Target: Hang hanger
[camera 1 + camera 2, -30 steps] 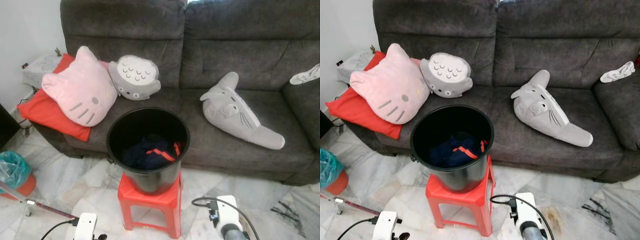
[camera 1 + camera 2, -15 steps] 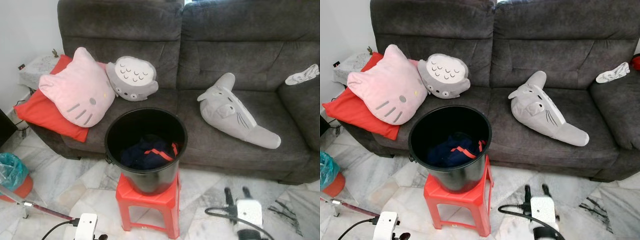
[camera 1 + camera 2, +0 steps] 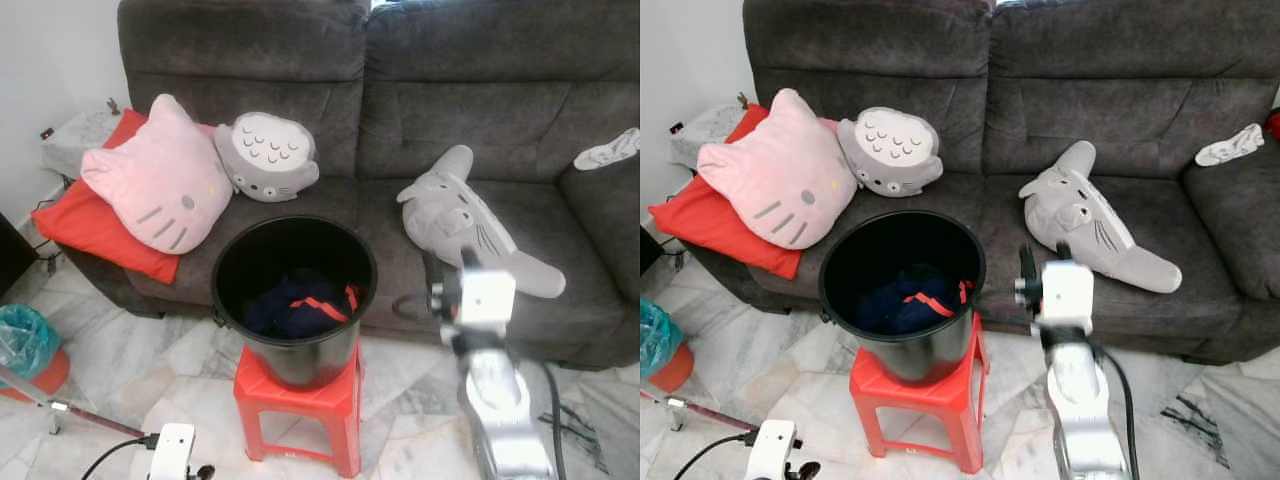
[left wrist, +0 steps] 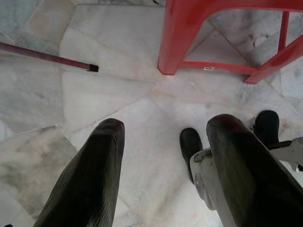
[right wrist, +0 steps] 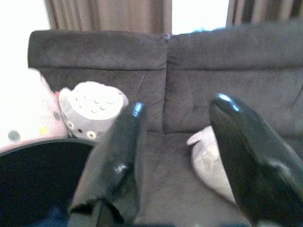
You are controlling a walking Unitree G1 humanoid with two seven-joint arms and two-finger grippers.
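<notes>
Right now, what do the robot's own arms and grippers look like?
The right arm is a silver metal tube ending in a white boxy wrist block, with a black cable looping beside it. The right gripper has two long, glossy black fingers. The left gripper has two black fingers with a finely ribbed texture; its white wrist housing and a black cable show in the head view.

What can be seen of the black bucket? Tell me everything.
The black bucket is a round, smooth, plastic-looking tub with a wide open mouth and no lid. It stands upright on a small red stool on the marble floor, just in front of the grey sofa. Inside lies dark blue clothing with an orange-red strap or hanger part across it. The right gripper is raised beside its rim, fingers open, not touching it.
</notes>
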